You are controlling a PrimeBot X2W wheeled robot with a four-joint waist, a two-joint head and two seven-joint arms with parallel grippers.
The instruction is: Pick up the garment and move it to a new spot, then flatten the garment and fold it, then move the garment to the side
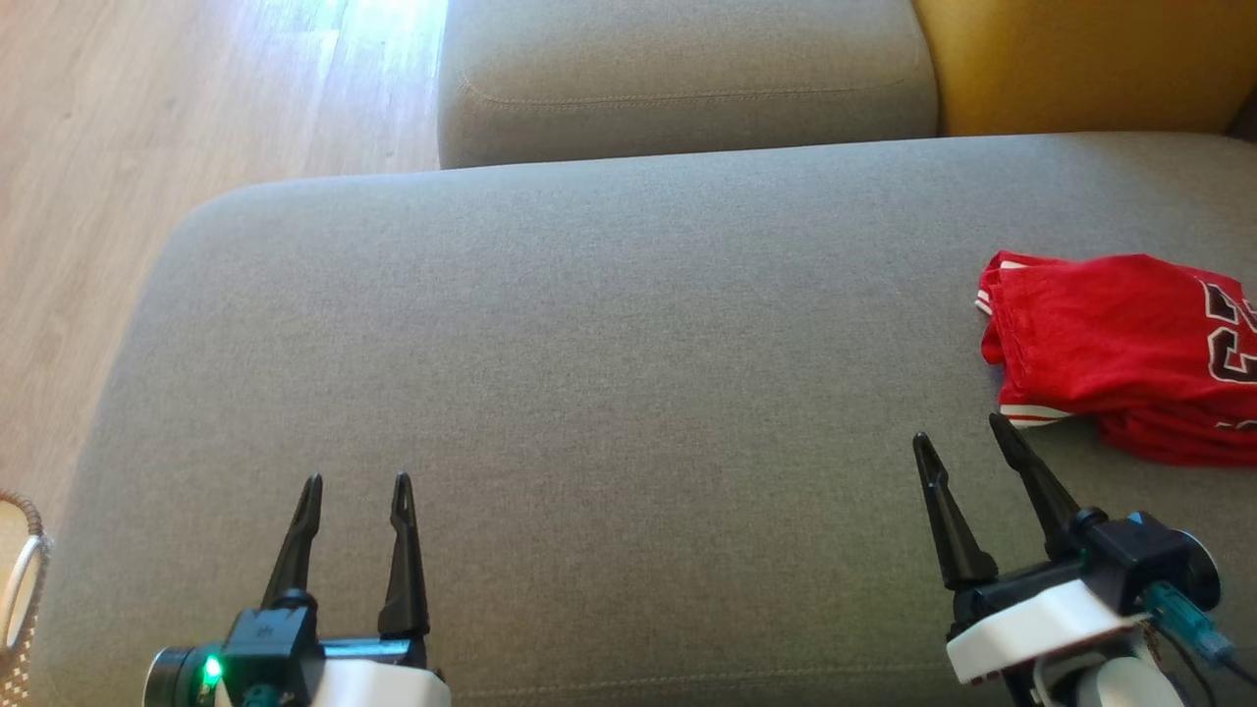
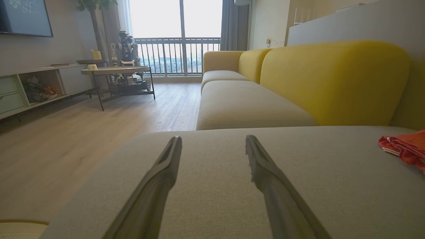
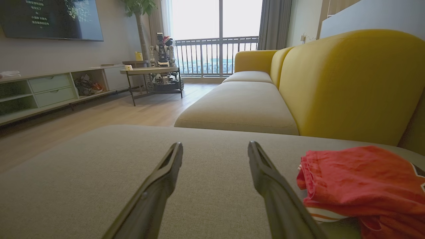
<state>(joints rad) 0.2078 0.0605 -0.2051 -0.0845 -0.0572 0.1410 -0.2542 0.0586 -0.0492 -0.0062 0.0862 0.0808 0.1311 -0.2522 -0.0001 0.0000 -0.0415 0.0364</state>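
The garment (image 1: 1120, 349) is a red jersey with dark numerals and white trim, lying folded in a thick stack at the right edge of the grey cushion (image 1: 609, 353). It shows low right in the right wrist view as the garment (image 3: 362, 181), and at the right edge of the left wrist view as the garment (image 2: 406, 147). My right gripper (image 1: 962, 432) is open just left of and below the jersey, apart from it and empty. Far to the left, near the cushion's front edge, my left gripper (image 1: 355, 481) is open and empty.
A second grey seat cushion (image 1: 687, 79) lies beyond, with the yellow sofa back (image 1: 1080, 64) at the top right. Wooden floor (image 1: 147, 128) runs along the left, and a woven basket rim (image 1: 20, 579) sits at the lower left. A side table (image 3: 151, 71) stands far off.
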